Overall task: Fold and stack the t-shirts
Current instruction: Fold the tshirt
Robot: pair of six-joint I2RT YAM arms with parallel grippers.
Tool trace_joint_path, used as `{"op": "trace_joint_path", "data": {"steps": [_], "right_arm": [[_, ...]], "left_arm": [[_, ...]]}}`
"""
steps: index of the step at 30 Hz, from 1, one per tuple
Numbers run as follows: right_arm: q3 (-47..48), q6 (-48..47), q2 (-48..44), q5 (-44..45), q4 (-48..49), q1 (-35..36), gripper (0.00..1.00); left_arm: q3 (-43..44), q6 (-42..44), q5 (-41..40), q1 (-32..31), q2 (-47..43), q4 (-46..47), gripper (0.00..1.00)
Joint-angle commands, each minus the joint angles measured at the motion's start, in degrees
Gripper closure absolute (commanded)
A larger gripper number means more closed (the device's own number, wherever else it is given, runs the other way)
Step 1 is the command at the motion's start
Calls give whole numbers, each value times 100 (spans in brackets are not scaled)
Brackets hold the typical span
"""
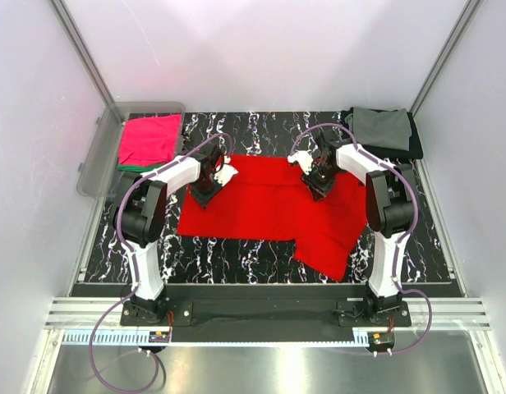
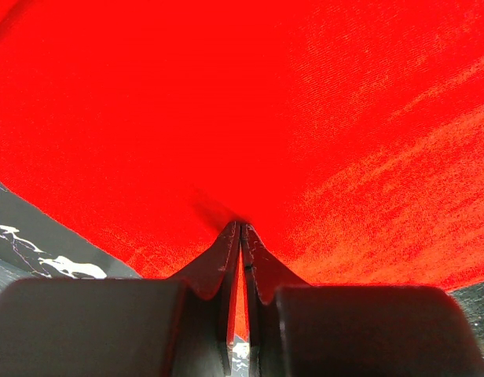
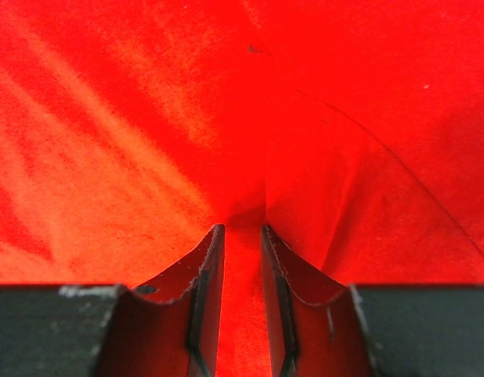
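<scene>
As folding of the red t-shirt (image 1: 269, 209) starts, left gripper (image 2: 240, 228) pinches it shut, right gripper (image 3: 242, 229) still part open; next: lift tog., fold over.

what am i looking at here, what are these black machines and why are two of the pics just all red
Two robot arms are bolted side by side at the near edge. The wide picture looks down from above; the two red close-ups come from cameras on each wrist. A red t-shirt lies spread on the black table. The left claw is pinched shut on its cloth, and the right claw is still part open over it. A pink shirt sits in the clear bin; a grey shirt lies far right.
</scene>
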Motion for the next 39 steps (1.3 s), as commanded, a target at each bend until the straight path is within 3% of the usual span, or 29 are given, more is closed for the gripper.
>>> {"op": "trace_joint_path", "data": {"steps": [1, 22, 30, 33, 39], "right_arm": [[107, -12, -389, 152, 244, 24, 68], [98, 199, -345, 328, 815, 24, 68], [-69, 173, -494, 363, 798, 42, 95], [-192, 191, -784, 267, 719, 59, 100], [-324, 296, -1303, 56, 350, 226, 100]], "left_arm": [[95, -21, 6, -44, 129, 94, 91], [77, -21, -12, -106, 111, 94, 91], [51, -13, -20, -115, 111, 94, 91], [51, -13, -21, -115, 129, 102, 91], [104, -13, -12, -115, 173, 102, 91]]}}
